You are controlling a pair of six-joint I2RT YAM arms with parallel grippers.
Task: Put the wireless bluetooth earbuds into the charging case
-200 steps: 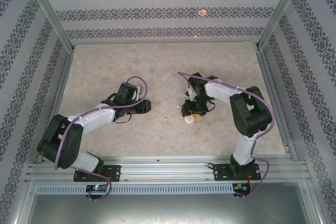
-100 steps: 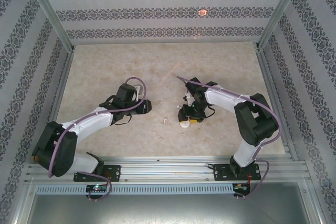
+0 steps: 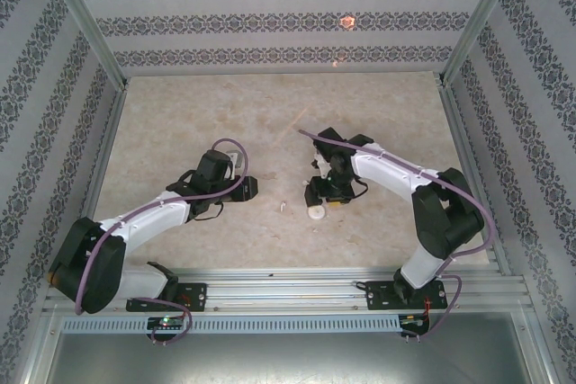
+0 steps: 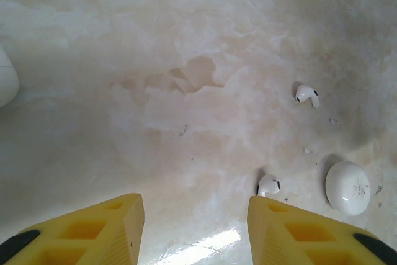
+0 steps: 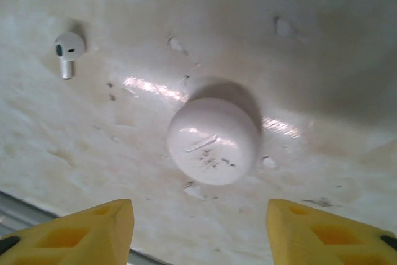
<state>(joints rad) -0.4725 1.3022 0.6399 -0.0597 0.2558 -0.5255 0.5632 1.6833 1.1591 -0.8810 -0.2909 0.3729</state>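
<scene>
The charging case, a glossy white pebble with dark specks, lies shut on the table just beyond my right gripper, whose yellow fingers stand open and apart from it. One earbud lies to the case's upper left. From above, the case sits at the tip of the right gripper, with an earbud to its left. My left gripper is open over bare table. One earbud lies just past its right finger, another earbud farther off, and the case to the right.
The marble-patterned table is walled by patterned panels, with an aluminium rail along the near edge. A white rounded thing shows at the left edge of the left wrist view. Small white flecks dot the table around the case.
The right gripper has widened its jaws and shifted slightly left and nearer with the case beside it. The left arm has drawn back a little toward the near edge.
</scene>
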